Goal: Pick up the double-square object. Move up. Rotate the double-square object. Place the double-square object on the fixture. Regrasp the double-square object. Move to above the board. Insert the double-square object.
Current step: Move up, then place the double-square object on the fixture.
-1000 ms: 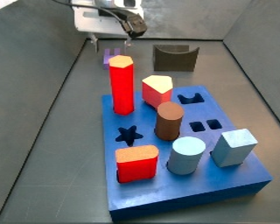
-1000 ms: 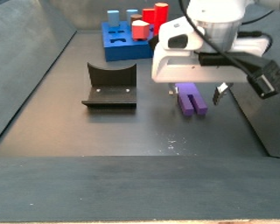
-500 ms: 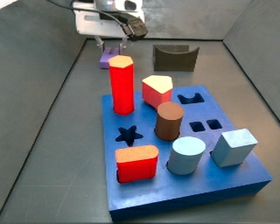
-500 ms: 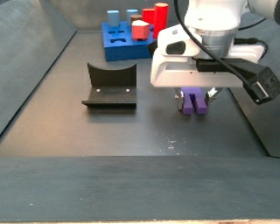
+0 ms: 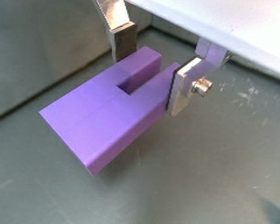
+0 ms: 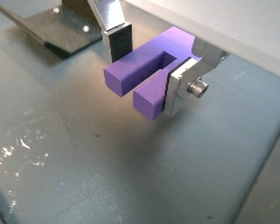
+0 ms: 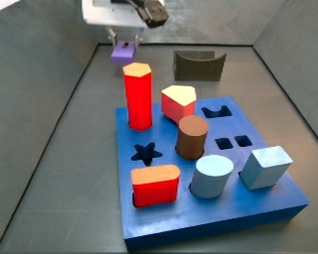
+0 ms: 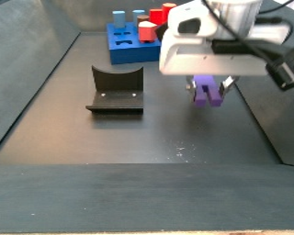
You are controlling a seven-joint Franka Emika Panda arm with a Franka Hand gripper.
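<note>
The purple double-square object (image 5: 108, 114) is between my gripper's (image 5: 154, 70) silver fingers, which are shut on its sides. It hangs lengthwise a little above the dark floor, as both wrist views show (image 6: 149, 74). In a side view the gripper (image 8: 209, 83) holds the object (image 8: 209, 94) to the right of the dark fixture (image 8: 115, 90). In a side view the object (image 7: 124, 52) hangs under the gripper (image 7: 127, 42), behind the blue board (image 7: 175, 226) and left of the fixture (image 7: 198, 65).
The board carries a tall red hexagonal prism (image 7: 139, 96), a brown cylinder (image 7: 191, 137), a pale blue cube (image 7: 266, 166) and other pegs. Grey walls enclose the floor. The fixture's base plate shows in a wrist view (image 6: 60, 31).
My gripper has closed on the double-square object and risen, lifting it off the floor.
</note>
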